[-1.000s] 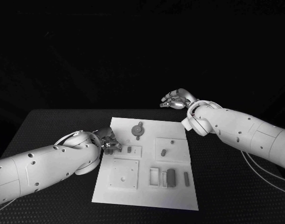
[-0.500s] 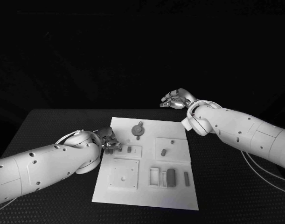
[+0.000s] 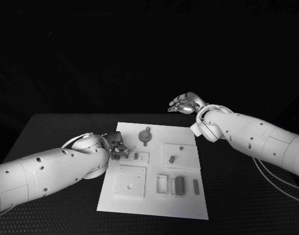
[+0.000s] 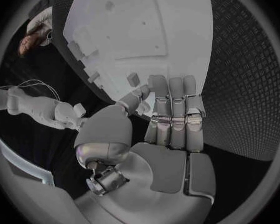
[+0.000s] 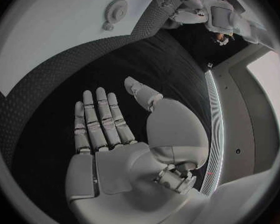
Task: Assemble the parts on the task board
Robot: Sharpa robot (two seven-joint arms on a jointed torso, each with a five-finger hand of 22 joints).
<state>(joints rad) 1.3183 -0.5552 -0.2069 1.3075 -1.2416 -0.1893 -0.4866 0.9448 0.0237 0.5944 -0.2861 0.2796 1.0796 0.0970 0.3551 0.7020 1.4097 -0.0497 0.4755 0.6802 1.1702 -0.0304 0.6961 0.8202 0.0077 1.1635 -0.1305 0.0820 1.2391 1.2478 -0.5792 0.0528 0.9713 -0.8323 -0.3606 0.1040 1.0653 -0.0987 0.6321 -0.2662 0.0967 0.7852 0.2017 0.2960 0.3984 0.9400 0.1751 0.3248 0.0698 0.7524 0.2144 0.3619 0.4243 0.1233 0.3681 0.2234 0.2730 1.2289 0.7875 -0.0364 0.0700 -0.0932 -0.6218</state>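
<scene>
The white task board (image 3: 156, 203) lies mid-table. My left hand (image 3: 116, 149) rests at its left edge with the fingers (image 4: 171, 112) curled side by side. Its thumb tip is right beside a small grey part (image 4: 133, 78), which stands in a small recessed square (image 3: 134, 156); I see no grip on it. My right hand (image 3: 184, 104) hovers beyond the board's far right corner, with the palm (image 5: 124, 169) flat, the thumb apart and nothing in it. A round toothed part (image 3: 144, 135) sits near the far edge and also appears in the right wrist view (image 5: 115, 7).
On the board, a short part (image 3: 172, 159) lies in a square frame. Two long dark parts (image 3: 179, 185) (image 3: 195, 186) lie beside white slots (image 3: 162, 185), and a square plate (image 3: 129, 181) sits front left. Black table (image 3: 248, 196) surrounds the board.
My left arm has eased forward and slightly right, with the hand staying almost in place at the board's left edge. The right hand stays where it was.
</scene>
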